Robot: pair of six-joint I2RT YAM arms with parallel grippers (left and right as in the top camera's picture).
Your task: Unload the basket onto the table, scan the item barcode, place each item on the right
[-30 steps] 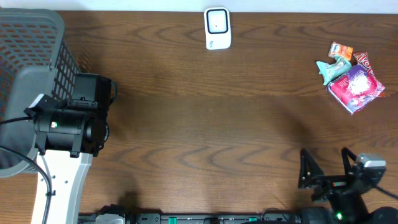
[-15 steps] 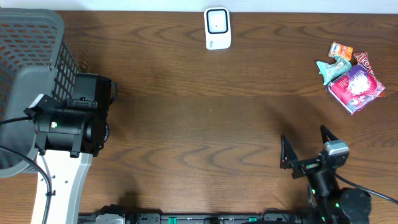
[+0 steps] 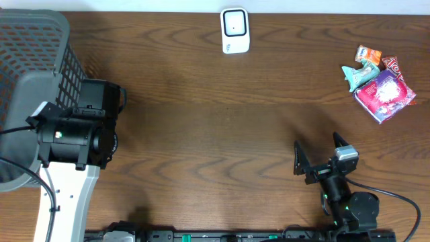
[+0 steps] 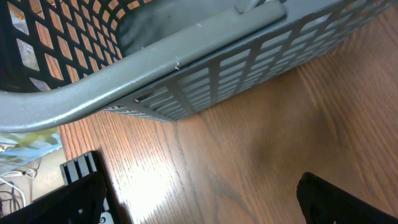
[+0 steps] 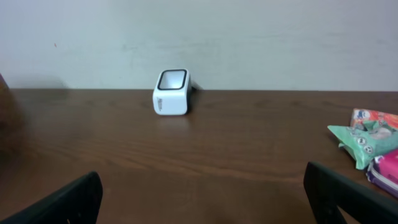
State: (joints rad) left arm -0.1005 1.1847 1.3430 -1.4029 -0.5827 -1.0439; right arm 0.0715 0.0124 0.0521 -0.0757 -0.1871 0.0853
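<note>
Our right gripper (image 3: 316, 149) sits low at the near table edge, right of the white boxy scanner (image 3: 234, 30) and facing it, its fingers spread wide and empty. Our left gripper (image 4: 199, 180), far left of the scanner, is likewise spread and empty beside the grey plastic mesh basket (image 3: 33, 40). The glossy pink packet (image 3: 384, 94) lies well right of the scanner among crinkly wrappers (image 3: 356, 72) (print too small to read) on the dark wood-grain table (image 3: 201, 121).
</note>
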